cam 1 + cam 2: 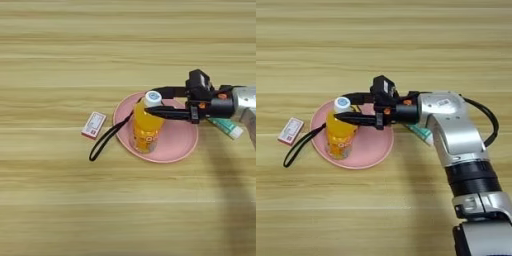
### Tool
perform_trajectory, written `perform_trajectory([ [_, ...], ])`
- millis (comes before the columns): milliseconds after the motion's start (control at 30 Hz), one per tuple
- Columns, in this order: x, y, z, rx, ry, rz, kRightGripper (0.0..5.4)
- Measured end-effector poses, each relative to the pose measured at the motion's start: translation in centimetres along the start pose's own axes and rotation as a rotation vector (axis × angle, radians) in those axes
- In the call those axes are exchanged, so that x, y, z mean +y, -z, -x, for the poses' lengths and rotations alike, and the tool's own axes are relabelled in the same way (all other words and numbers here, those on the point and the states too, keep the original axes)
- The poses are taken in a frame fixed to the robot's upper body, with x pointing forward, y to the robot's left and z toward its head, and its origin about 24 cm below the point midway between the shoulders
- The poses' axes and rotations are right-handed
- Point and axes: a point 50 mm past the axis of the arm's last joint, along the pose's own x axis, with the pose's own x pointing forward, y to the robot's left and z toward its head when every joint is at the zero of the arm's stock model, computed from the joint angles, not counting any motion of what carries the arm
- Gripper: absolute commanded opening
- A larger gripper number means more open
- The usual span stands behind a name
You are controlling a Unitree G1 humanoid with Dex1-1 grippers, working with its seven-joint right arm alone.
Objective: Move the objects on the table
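A clear bottle of orange drink (146, 127) with a white cap stands upright on the pink plate (176, 141). My right gripper (152, 100) reaches in from the right at cap height. Its two black fingers (358, 118) press the bottle's top from either side, so it is shut on the bottle. A black strap (102, 142) trails off the plate's left rim onto the table (60, 60); the tape measure's body is hidden behind the bottle. A white-and-green tube (227, 128) lies just right of the plate, partly under my wrist.
A small red-and-white box (93, 124) lies flat left of the plate, beside the strap's loop. My silver forearm (456, 135) crosses the table's right side from the lower edge.
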Motion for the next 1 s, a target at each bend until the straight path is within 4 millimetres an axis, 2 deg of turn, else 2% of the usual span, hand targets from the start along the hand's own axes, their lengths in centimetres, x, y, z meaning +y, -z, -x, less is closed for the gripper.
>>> perform_trajectory([
  [33,0.0,0.0,0.0,-0.001,0.000,0.002,1.81],
  [67,0.0,0.0,-0.1,-0.001,-0.002,0.004,2.10],
  [167,0.1,0.1,-0.1,0.005,-0.006,0.014,2.47],
  [667,0.2,0.3,-0.4,0.020,-0.021,0.011,4.16],
  [1000,0.4,-1.0,-0.5,-0.016,-0.032,0.045,5.31],
])
